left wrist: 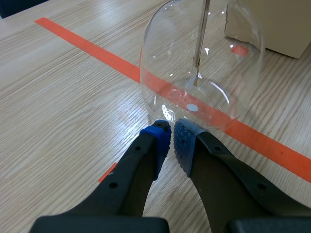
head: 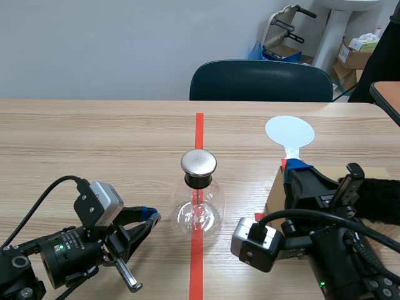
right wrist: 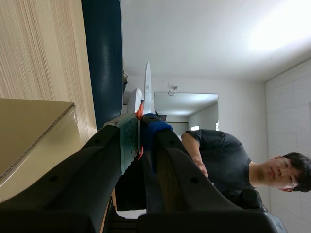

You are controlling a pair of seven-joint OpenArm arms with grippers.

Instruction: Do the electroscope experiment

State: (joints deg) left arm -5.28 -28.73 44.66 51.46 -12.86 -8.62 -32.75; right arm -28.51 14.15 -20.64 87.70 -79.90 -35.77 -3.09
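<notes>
Scene view: on the wooden desk (head: 94, 137), astride the orange-red tape line (head: 199, 125), clear round glass flask (head: 199, 212) with silver metal cap (head: 199, 164), thin metal rod (left wrist: 199, 43) hanging inside. Left hand (head: 149, 217) clenched empty, just beside flask's base. Right hand (head: 295, 166) grasping white round paddle (head: 289, 131) flat.

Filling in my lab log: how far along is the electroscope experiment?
Done: the right end effector has the paddle gripped. In hand: it holds the paddle well off to the side of the flask; the left end effector rests shut at the flask's base. Still to do: bringing the paddle to the metal cap, which nothing touches yet.
</notes>
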